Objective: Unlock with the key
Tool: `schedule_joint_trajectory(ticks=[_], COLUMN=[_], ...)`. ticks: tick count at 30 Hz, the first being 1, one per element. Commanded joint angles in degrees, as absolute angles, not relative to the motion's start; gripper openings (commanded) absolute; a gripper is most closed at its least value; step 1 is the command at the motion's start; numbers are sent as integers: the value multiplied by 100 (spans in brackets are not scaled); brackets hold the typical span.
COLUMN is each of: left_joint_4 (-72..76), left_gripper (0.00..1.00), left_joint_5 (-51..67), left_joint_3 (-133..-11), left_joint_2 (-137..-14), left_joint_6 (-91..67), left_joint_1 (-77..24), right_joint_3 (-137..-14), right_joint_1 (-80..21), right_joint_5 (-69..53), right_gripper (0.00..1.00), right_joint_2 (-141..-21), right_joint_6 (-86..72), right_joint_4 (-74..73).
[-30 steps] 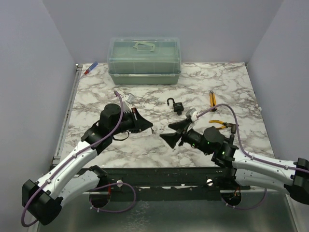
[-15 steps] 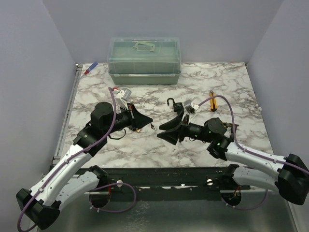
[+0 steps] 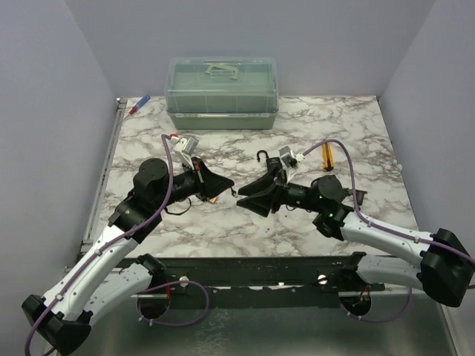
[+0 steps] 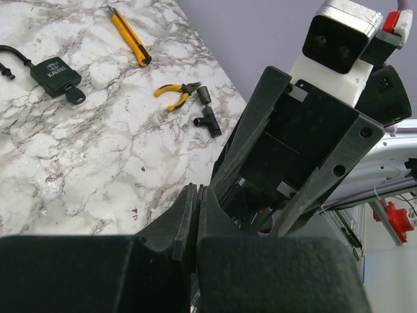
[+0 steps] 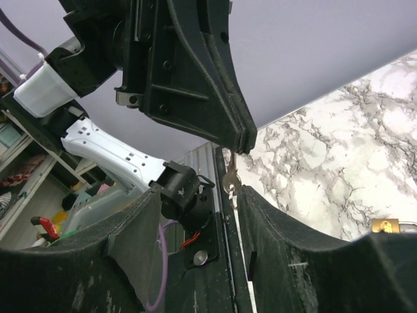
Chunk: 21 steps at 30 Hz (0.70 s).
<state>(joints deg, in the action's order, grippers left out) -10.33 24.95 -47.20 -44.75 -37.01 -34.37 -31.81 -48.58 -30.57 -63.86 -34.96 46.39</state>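
The left claw [image 5: 242,145] was pressed together and pinched a small metal key [image 5: 229,177], which hung down from its tips above the desk [image 4: 117,163]. The right claw [image 5: 199,190] faced it tip to tip with its fingers spread. One finger stood on each side of the hanging key and neither touched it.

The key [image 4: 75,97], the one with the rounded black head, was not in either claw. It sat at the bottom edge of the black padlock [image 4: 54,72], which lay flat on the desk beyond the two claws. It seemed to be seated in the keyhole, though the left wrist view was too small to rule out that it merely lay against the body. The padlock's shackle stuck out from the other end, and one leg looked free of the body.

A yellow utility knife [image 4: 128,29] lay farther back on the marble. Yellow-handled pliers [image 4: 177,94] and a black T-shaped fitting [image 4: 209,119] lay near each other, to the right of the padlock. A small brass padlock [image 5: 388,225] showed at the lower edge of the right wrist view, resting on the desk. A green lidded box [image 3: 221,93] stood at the far edge.
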Motion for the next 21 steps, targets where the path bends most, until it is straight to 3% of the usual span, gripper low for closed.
schedule_joint_trajectory(ticks=[1,13,21], left_joint_4=[-829,-766,-758], left_gripper=[0,0,0], left_joint_5=[2662,2654,2585], left_joint_3=[-4790,-4747,-4736], left_joint_2=[-4321,-4202,-4184], left_joint_6=[-3634,-3632,-3612], left_joint_1=[-3462,-3463,-3463], right_joint_3=[-3480,-3762,-3814], right_joint_1=[-4825,-4825,-4827], right_joint_5=[-2843,-2988,-3097], right_gripper=[55,55,47], right_joint_2=[-6508,-6881,-6963], right_joint_6=[-3463,-3506,-3554], right_joint_4=[4625,4618,4686])
